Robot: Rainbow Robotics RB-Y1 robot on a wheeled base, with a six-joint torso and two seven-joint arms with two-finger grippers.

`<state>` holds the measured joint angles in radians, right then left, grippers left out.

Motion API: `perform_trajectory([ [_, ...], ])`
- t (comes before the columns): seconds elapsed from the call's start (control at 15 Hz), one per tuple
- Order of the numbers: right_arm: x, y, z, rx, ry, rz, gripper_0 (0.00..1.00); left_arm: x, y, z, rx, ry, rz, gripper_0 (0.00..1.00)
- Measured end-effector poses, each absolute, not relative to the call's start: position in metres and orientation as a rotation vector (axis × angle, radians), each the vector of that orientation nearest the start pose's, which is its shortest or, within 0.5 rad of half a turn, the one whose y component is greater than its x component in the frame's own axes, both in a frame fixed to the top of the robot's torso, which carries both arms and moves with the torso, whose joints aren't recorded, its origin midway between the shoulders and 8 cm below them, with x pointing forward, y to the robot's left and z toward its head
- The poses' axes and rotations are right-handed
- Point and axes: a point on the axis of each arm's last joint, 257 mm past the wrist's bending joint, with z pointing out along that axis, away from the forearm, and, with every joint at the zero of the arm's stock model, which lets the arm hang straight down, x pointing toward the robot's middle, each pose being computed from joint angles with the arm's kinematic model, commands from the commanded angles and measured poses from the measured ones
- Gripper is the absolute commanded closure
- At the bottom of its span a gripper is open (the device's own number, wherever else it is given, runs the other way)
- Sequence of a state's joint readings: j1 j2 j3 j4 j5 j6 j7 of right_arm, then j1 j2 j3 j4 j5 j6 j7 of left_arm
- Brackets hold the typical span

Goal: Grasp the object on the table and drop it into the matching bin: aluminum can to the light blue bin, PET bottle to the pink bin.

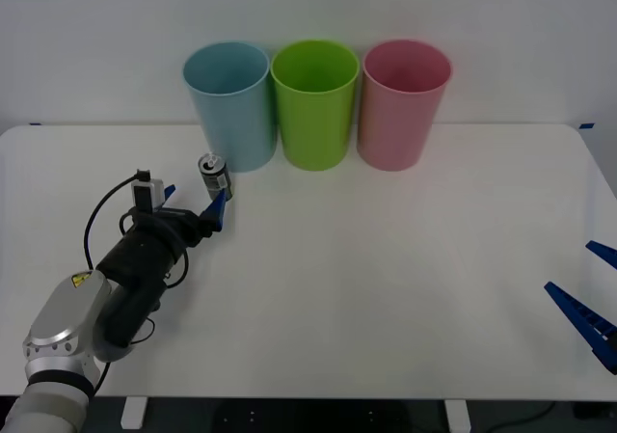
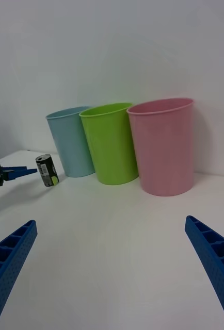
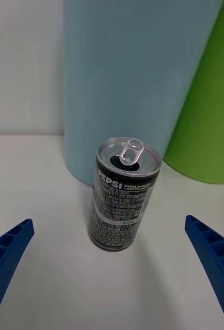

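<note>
Standing upright on table [image 1: 386, 279], left-centre of frame: aluminum can [image 1: 215, 176], just before light blue bin [image 1: 231, 105] | reaching with fingers spread: left gripper [image 1: 193, 202], just short of can | resting spread, lower right corner: right gripper [image 1: 593, 298]

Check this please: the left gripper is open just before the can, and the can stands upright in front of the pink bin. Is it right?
Not quite. The left gripper is open just before the can, and the can stands upright, but in front of the light blue bin, not the pink bin. The front view shows this.
</note>
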<state>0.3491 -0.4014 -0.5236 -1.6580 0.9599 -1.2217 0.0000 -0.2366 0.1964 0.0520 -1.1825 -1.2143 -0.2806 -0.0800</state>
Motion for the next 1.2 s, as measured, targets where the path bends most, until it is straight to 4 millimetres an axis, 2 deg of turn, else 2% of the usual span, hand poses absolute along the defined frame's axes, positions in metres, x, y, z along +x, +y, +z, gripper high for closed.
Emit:
perform_trajectory([
  [0.27, 0.342, -0.330, -0.169, -0.465, 1.441, 0.567, 0.00, 0.599, 0.226, -0.272, 0.089, 1.683, -0.229, 0.00],
  [0.47, 0.342, -0.330, -0.169, -0.465, 1.441, 0.567, 0.00, 0.614, 0.222, -0.278, 0.108, 1.709, -0.212, 0.00],
  [0.93, 0.342, -0.330, -0.169, -0.465, 1.441, 0.567, 0.00, 0.650, 0.208, -0.275, 0.146, 1.750, -0.179, 0.00],
  [1.2, 0.342, -0.330, -0.169, -0.465, 1.441, 0.567, 0.00, 0.653, 0.214, -0.276, 0.133, 1.756, -0.152, 0.00],
])
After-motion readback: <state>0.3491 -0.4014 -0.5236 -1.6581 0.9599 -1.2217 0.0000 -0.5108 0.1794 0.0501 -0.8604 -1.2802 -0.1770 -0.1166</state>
